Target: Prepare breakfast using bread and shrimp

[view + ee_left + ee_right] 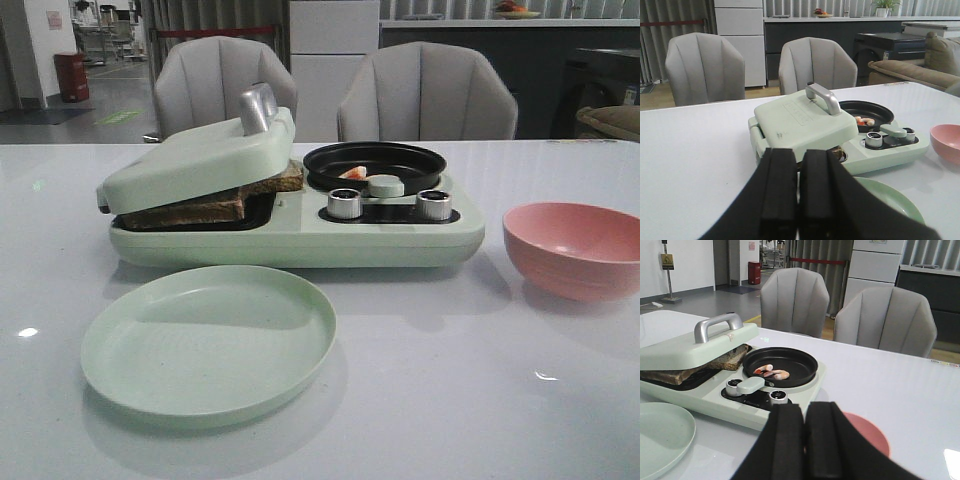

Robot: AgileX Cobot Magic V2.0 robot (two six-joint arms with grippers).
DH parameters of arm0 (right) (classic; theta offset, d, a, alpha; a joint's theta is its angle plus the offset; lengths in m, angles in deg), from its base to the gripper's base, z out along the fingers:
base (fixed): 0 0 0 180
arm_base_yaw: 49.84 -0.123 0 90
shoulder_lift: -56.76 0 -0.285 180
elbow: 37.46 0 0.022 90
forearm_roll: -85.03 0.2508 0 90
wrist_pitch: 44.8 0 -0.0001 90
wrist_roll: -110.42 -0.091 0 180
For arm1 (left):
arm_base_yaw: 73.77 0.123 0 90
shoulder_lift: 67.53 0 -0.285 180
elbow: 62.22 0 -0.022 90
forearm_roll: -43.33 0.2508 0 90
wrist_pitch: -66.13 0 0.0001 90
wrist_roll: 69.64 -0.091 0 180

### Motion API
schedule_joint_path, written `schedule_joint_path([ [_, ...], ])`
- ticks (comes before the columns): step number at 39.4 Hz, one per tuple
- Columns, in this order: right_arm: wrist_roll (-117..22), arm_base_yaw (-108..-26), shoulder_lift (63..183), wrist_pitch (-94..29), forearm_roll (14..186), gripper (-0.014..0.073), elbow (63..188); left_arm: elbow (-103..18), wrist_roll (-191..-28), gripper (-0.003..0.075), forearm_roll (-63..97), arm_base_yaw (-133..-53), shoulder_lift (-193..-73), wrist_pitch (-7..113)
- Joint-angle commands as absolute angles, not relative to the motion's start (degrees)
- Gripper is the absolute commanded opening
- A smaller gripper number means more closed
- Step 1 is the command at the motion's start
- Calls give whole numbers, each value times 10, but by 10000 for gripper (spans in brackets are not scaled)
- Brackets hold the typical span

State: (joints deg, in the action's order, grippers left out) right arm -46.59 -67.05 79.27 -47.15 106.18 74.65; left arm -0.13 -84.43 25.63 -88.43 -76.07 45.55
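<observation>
While both arms hang back from the work, the cooker (300, 235) sits mid-desk (420, 400) and serves as the landmark for everything else. Its lid (195, 165) rests tilted on the bread (225, 200), which lies sandwiched in the cooker's left bay with a crust corner poking out toward the pan (375, 165). Toasted bread is likely light and fairly stiff but crumbly, so I would lift the lid by its metal handle (257, 107) first and then take a slice by the exposed crust edge. In front of the cooker lies the green plate (208, 343); to its right stands the pink bowl (575, 248). Smallest is the shrimp (772, 372), lying in the pan on the cooker's right side: soft, probably slick, best pinched gently across its middle. The left gripper (799, 200) and the right gripper (806, 442) each have their fingers slightly apart.
</observation>
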Motion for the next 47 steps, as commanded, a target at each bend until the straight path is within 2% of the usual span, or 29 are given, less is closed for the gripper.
schedule_joint_path([
  [1,-460,-671,797,-512,1058,137,761,-17,-839,113,251,-888,-766,497],
  [22,-460,-671,797,-512,1058,137,761,-1,-832,113,275,-883,-766,503],
  [27,-460,-671,797,-512,1058,137,761,14,-735,113,352,-840,-766,508],
  [34,-460,-671,797,-512,1058,137,761,56,-680,113,396,-775,-766,555],
  [40,-460,-671,797,-512,1058,137,761,118,-627,113,456,-773,-761,665],
  [47,-460,-671,797,-511,1058,137,761,166,-623,113,457,-779,-739,679],
])
